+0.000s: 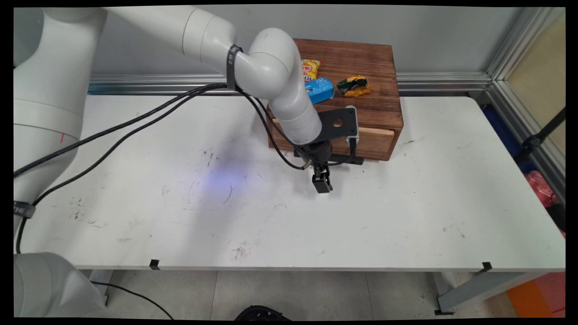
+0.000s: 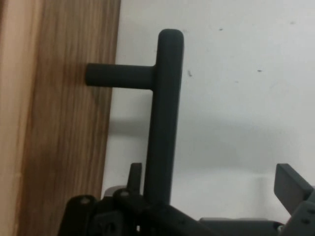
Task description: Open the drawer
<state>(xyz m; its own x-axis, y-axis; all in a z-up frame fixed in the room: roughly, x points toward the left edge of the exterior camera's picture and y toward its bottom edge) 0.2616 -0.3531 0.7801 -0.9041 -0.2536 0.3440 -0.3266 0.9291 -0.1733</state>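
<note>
Two fingers spread wide, my gripper (image 1: 322,183) hangs over the black bar handle (image 2: 165,118) of the wooden drawer box (image 1: 379,108) at the table's (image 1: 406,216) back, a stiff, slim bar best pinched mid-length between its posts.

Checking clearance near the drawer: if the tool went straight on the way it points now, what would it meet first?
Probably the white table. The tool points down at bare tabletop just in front of the wooden box, with the black drawer handle running alongside one finger. How near the handle sits in depth is unclear.
</note>
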